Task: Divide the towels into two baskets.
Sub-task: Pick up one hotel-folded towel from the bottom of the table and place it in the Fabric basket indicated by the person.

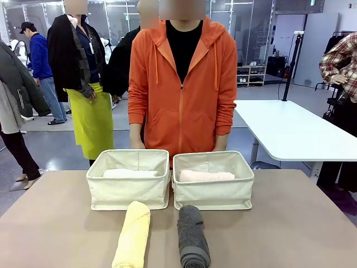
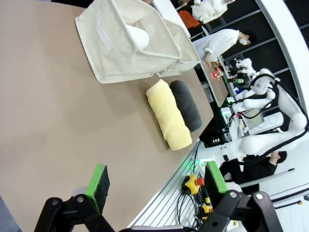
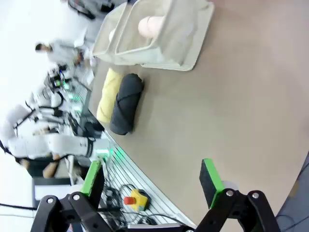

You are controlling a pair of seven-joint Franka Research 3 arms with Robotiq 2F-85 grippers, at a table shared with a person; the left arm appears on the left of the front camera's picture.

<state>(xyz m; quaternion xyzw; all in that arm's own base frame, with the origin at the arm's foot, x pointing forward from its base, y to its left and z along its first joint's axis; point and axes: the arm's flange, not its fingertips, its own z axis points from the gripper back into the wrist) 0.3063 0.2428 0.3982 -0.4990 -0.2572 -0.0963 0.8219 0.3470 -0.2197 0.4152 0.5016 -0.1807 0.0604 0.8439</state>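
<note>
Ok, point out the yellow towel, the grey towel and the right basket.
yellow towel (image 1: pixel 133 234), front view, middle of the roll.
grey towel (image 1: pixel 193 237), front view, middle of the roll.
right basket (image 1: pixel 212 195), front view, its front wall.

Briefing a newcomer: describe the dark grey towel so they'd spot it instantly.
Two cream baskets stand side by side on the brown table. Just in front of the right-hand basket lies the dark grey towel, the only dark roll, beside a pale yellow one.

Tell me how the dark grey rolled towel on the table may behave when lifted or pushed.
The dark grey towel looks like soft terry cloth, so it will probably squash when gripped and sag at the ends. Being a roll on the flat table, it may roll sideways if pushed.
</note>
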